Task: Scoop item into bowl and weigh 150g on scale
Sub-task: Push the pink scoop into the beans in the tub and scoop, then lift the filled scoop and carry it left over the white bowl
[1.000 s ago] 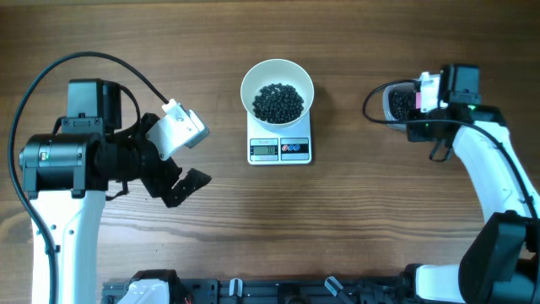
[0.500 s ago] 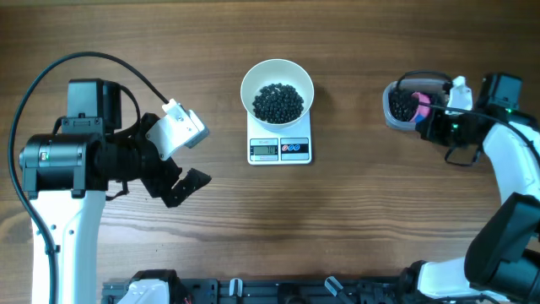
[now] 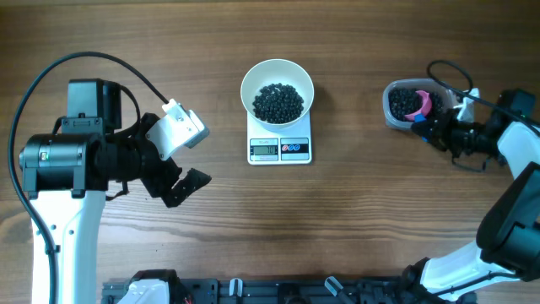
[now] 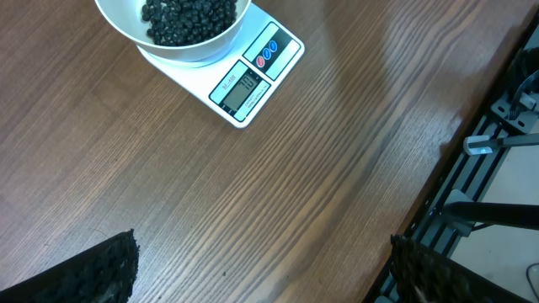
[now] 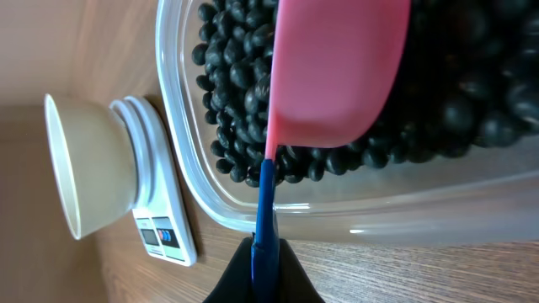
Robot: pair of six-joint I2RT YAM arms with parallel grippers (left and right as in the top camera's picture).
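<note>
The white bowl (image 3: 250, 84) stands on the white scale (image 3: 279, 149) at the table's middle back, holding a heap of black beans (image 3: 278, 102). More beans (image 5: 244, 93) fill a clear tub (image 3: 389, 105) at the right. My right gripper (image 3: 430, 128) is shut on the blue handle (image 5: 266, 210) of the pink scoop (image 3: 424, 103), whose head lies over the tub's beans. My left gripper (image 3: 187, 182) hangs open and empty over bare wood, left of the scale. The left wrist view shows the bowl (image 4: 181, 50) and scale (image 4: 253, 80) ahead of its open fingers.
A dark rail with fittings (image 3: 253, 291) runs along the table's front edge. The left arm's forearm is at the far left. A cable (image 3: 447, 72) loops above the right arm, beside the tub.
The right arm has swung out to the right of the tub, still gripping the scoop, whose pink head now shows over the tub's beans. The left arm has not moved.
</note>
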